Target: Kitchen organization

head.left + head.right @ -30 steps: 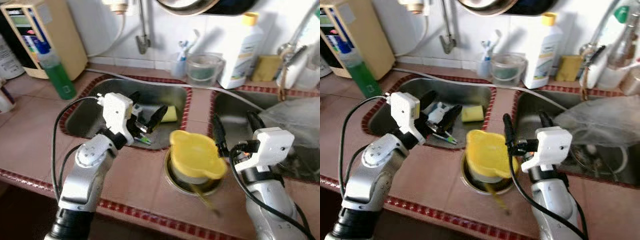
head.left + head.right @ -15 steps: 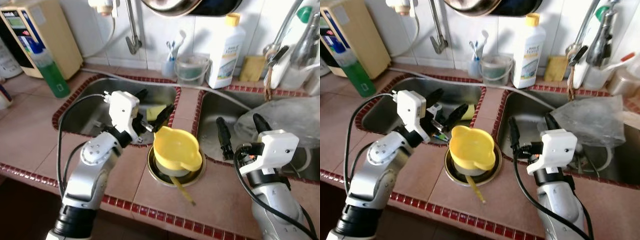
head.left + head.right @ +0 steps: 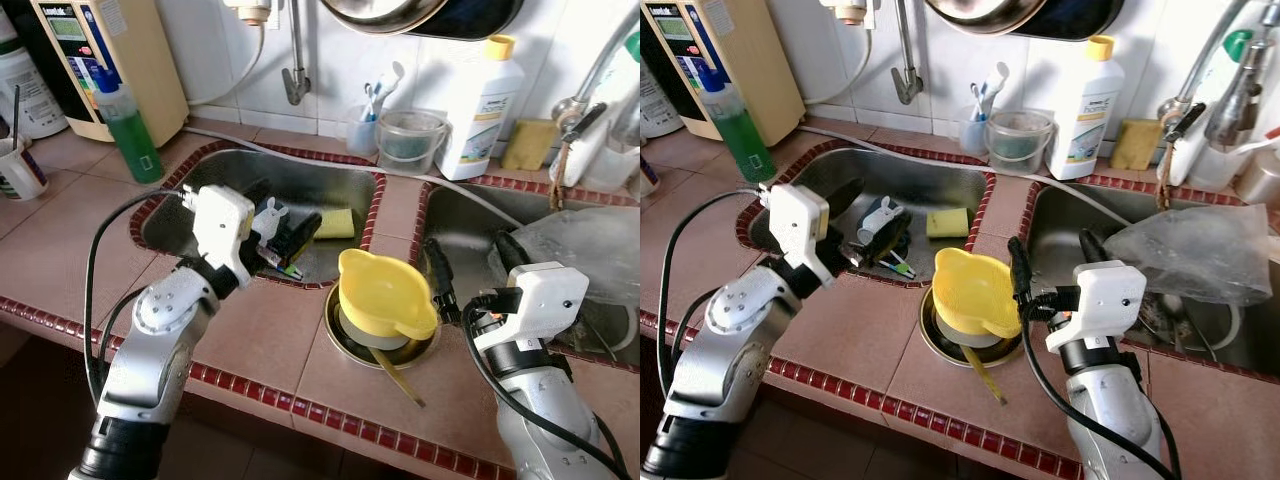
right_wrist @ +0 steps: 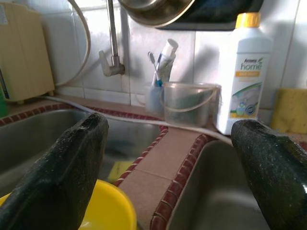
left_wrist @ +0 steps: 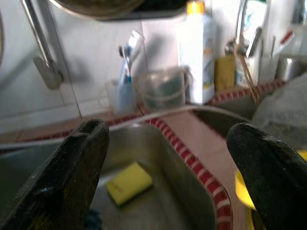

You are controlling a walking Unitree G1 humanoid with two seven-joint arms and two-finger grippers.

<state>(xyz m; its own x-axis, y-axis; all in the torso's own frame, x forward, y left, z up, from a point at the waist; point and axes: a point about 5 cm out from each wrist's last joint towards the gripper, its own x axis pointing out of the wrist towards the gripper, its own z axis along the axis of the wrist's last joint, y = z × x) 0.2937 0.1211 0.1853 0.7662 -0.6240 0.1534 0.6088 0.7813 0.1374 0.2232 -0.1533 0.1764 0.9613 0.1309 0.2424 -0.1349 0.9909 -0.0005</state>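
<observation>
The yellow jug [image 3: 383, 293] sits stacked on bowls on the tiled surface [image 3: 270, 340] between two sinks. The left claw [image 3: 283, 232] hovers spread over the left sink [image 3: 330, 180] at the jug's ten o'clock; the right claw [image 3: 1052, 262], also spread, waits at three o'clock.

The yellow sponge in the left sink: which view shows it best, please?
The right eye view: the yellow sponge lies whole and unobstructed. The left eye view has it partly behind the left gripper; the left wrist view blurs it.

Home kitchen: tiled counter [image 3: 60, 250], double steel sink [image 3: 940, 185], wall tap [image 3: 905, 60], detergent bottle [image 3: 1085, 105].
</observation>
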